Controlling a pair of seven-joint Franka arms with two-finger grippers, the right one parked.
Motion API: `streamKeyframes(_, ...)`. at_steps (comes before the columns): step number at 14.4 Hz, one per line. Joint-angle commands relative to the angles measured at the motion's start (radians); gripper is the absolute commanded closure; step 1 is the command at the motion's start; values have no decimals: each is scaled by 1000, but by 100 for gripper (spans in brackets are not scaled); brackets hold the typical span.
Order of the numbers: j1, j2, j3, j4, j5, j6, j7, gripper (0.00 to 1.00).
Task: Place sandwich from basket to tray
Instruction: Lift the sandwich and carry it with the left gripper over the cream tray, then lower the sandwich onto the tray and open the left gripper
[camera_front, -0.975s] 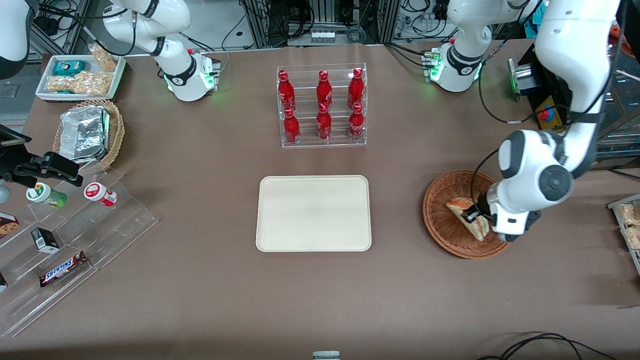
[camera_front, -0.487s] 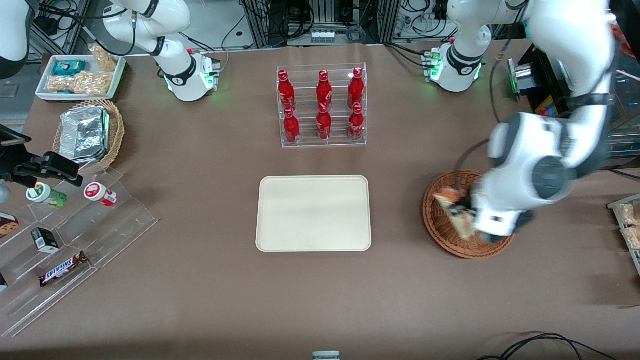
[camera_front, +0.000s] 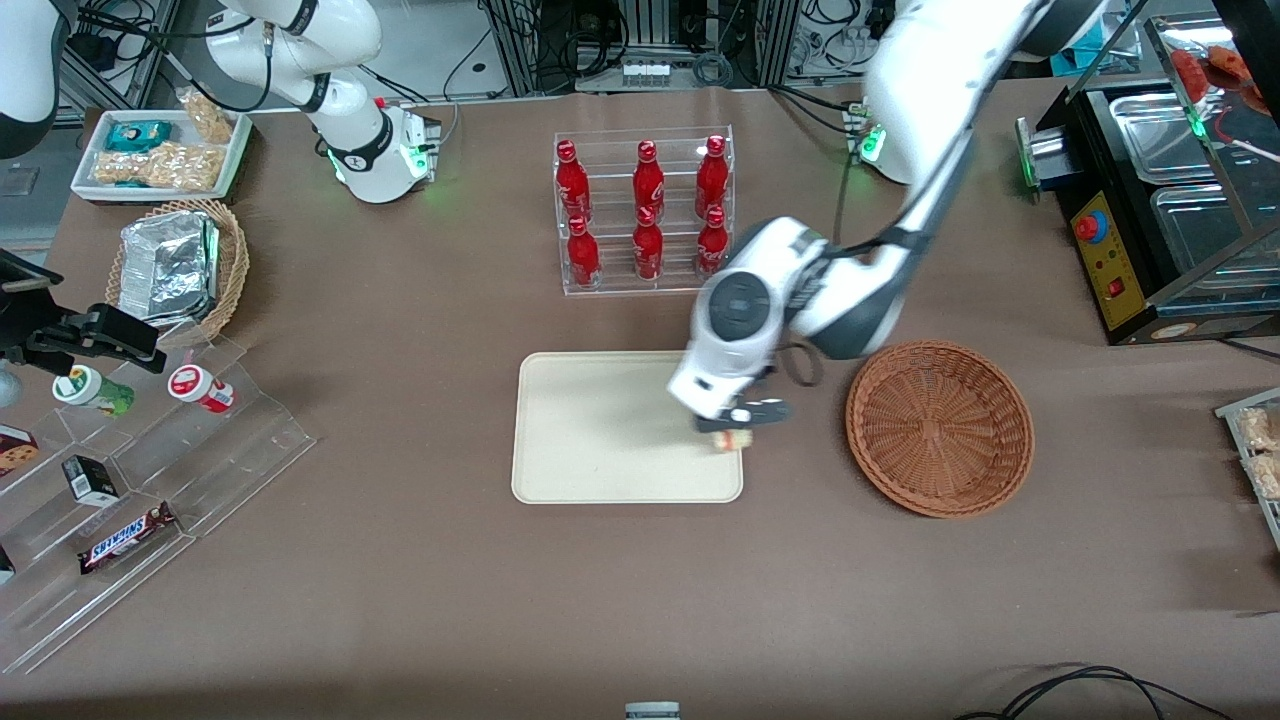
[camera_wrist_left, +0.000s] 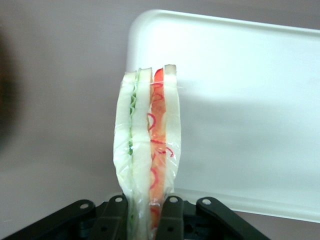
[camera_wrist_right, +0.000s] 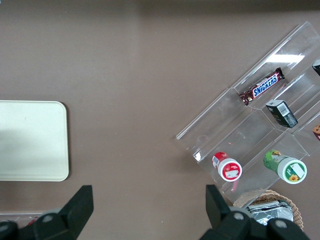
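I have the sandwich (camera_wrist_left: 148, 160) clenched in the hand (camera_front: 735, 428), out of the basket (camera_front: 940, 428) and above the tray's (camera_front: 600, 430) edge nearest that basket; only lowering and release remain, I judge

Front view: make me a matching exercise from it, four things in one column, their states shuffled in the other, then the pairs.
Things:
1. sandwich
2. basket
3. tray
4. gripper

States:
A. lies flat on the table, nothing resting on it
B. shut on the wedge, above the tray's edge nearest the basket
C. round, woven, with nothing in it
D. held in the air, clamped between two fingers

Pairs: 1-D, 2-C, 3-A, 4-B
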Motion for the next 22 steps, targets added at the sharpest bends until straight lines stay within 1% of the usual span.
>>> streamKeyframes(1,-66,160,18,233,73,-27,-50,86)
streamKeyframes(3,-112,229,19,312,86,-21,-56,84)
streamKeyframes(5,-118,280,18,369,84,-2,-50,83)
streamKeyframes(6,-124,289,18,376,84,-2,-50,83)
streamKeyframes(9,-149,292,16,376,84,2,-46,78)
streamKeyframes(13,-161,295,11,370,79,13,-52,67)
streamKeyframes(14,-159,297,11,370,73,17,-53,56)
streamKeyframes(16,-161,306,13,369,70,43,-56,0)
streamKeyframes(22,-152,283,18,372,70,44,-56,0)
